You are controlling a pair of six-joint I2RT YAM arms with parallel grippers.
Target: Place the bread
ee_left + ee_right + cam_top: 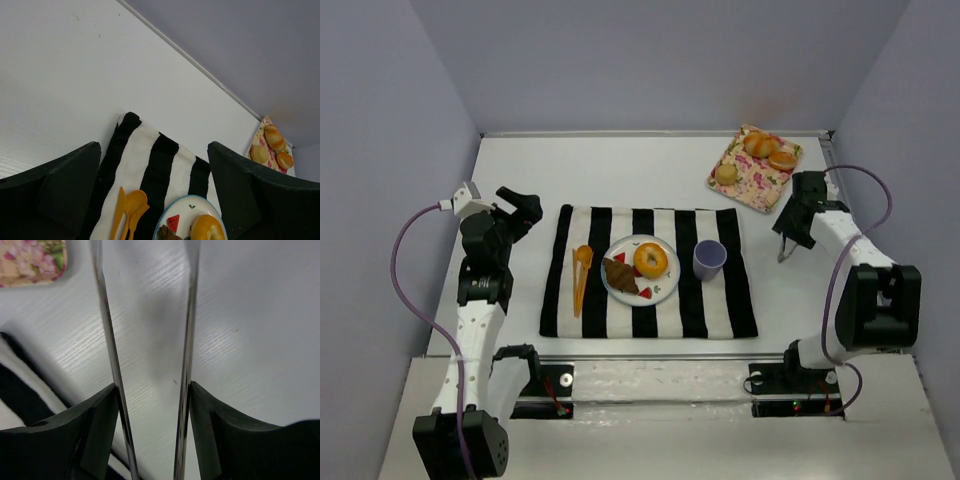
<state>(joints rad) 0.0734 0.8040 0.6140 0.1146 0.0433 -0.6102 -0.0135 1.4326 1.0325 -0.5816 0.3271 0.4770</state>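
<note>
The striped cloth (648,272) lies spread in the middle of the white worktop (620,170). The bread rolls (761,146), three of them, sit on a floral tray (752,187) beyond the cloth's far right corner, close to the back wall. On the cloth, near its centre, stands a plate (665,291) carrying a croissant (619,276), a bagel (651,260) and small red fruit pieces. Orange cutlery (581,275) lies on the cloth just left of the plate, and a purple cup (709,260) stands on it just right of the plate. The right pincer (790,238) hangs off the cloth's right edge, between cloth and tray, opening around a pair of metal tongs (109,340). The two blades run apart between its fingers and point down at bare worktop, with nothing between them. The left pincer (152,165) hovers off the cloth's far left corner, its jaws spread wide and holding nothing.
</note>
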